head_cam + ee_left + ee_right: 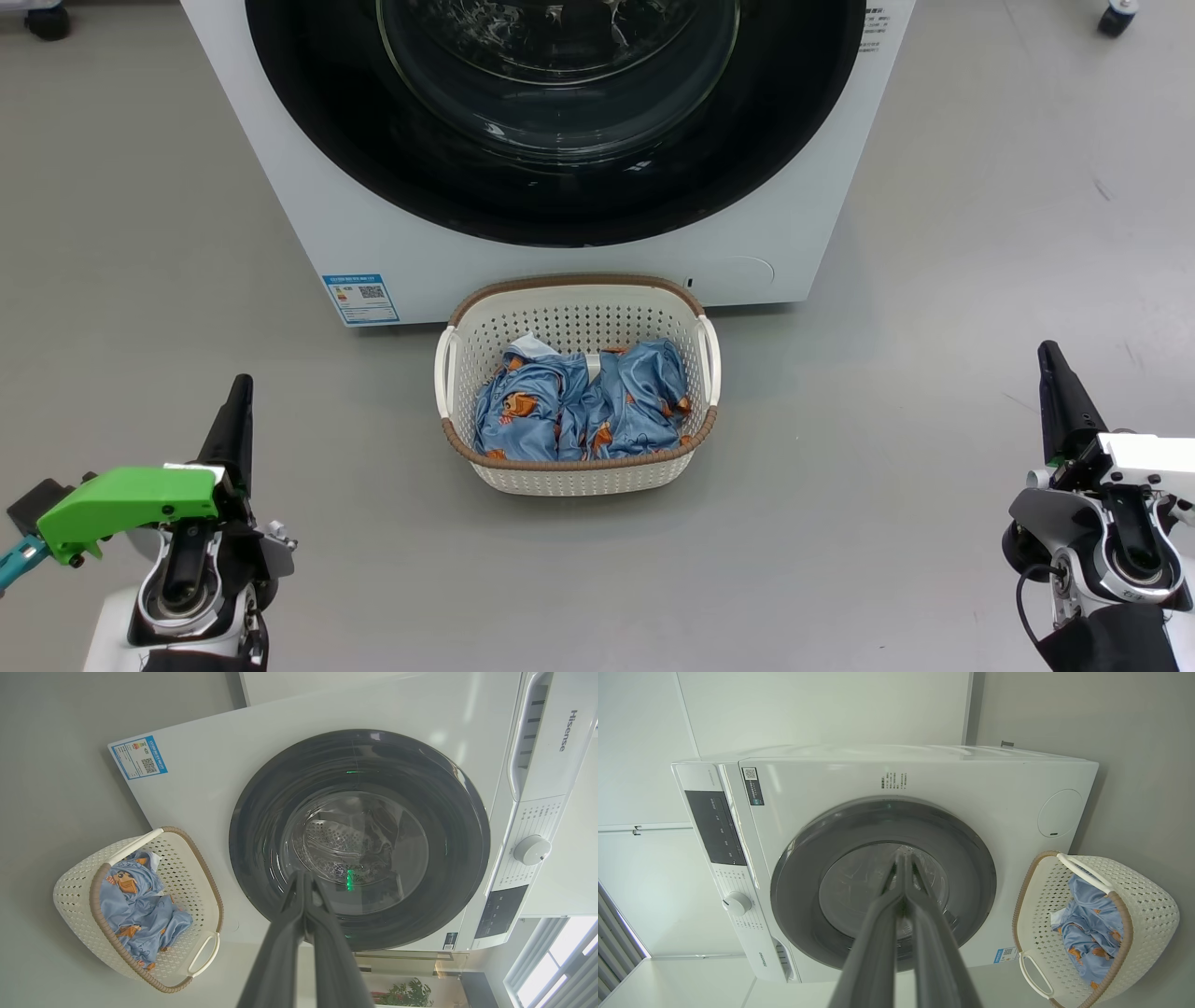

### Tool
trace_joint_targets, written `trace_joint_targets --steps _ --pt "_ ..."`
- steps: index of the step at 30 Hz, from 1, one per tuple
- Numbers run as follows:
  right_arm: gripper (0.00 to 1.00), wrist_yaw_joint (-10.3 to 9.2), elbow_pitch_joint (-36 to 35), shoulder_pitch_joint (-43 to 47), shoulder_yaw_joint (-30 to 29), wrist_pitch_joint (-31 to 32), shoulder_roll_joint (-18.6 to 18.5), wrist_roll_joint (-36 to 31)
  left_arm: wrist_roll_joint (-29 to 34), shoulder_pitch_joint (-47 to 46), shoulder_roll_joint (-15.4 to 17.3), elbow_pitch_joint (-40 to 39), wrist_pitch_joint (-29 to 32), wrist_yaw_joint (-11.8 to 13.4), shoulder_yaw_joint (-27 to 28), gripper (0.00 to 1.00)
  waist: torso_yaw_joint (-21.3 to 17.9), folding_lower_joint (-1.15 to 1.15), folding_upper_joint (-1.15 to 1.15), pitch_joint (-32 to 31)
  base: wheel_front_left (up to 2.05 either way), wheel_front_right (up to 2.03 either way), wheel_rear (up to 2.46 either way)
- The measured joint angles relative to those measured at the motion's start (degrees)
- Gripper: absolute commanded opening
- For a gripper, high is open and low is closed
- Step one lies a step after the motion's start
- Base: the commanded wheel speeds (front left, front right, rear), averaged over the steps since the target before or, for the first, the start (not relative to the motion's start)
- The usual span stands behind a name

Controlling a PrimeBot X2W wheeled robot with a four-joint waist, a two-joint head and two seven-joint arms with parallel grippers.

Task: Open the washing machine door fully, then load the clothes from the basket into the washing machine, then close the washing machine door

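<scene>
Your left gripper (238,420) and right gripper (1060,392) hang empty, fingers pressed together, flanking the basket (579,280) that holds the clothes (579,411). Just beyond its far rim, the washing machine door (560,201) stands shut, centred ahead; neither arm looks nearer.

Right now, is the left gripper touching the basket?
Apart. The head view shows bare floor between the left gripper and the basket.

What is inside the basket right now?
The clothes, crumpled light-blue satin with orange figures, lie in the basket. Its perforated far wall shows; its bottom, and anything under the pile, is covered.
</scene>
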Motion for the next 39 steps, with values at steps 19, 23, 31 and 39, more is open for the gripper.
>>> trace_joint_targets --steps 19,23,31,39 --pt "1.00 -0.04 2.42 2.04 0.03 0.00 1.03 -0.02 0.00 1.75 -0.63 2.38 -0.01 0.01 -0.54 1.00 0.00 0.00 0.00 0.00 0.00 0.00 0.00" --pt "1.00 -0.04 3.11 3.16 0.05 0.00 1.58 -0.04 0.00 2.94 -1.34 2.99 -0.01 0.10 -0.67 1.00 0.00 0.00 0.00 0.02 0.00 0.00 0.00" --pt "1.00 -0.04 2.48 2.72 0.33 -0.34 0.33 -1.19 0.70 2.76 -1.31 2.31 -0.60 0.10 -0.73 1.00 0.08 0.00 0.00 0.07 0.00 0.00 0.00" --pt "1.00 -0.04 1.56 2.17 1.30 -1.44 -1.32 -4.59 3.32 2.38 -0.35 1.56 -1.71 0.10 -1.57 1.00 0.14 0.00 0.00 0.19 0.00 0.00 0.00"
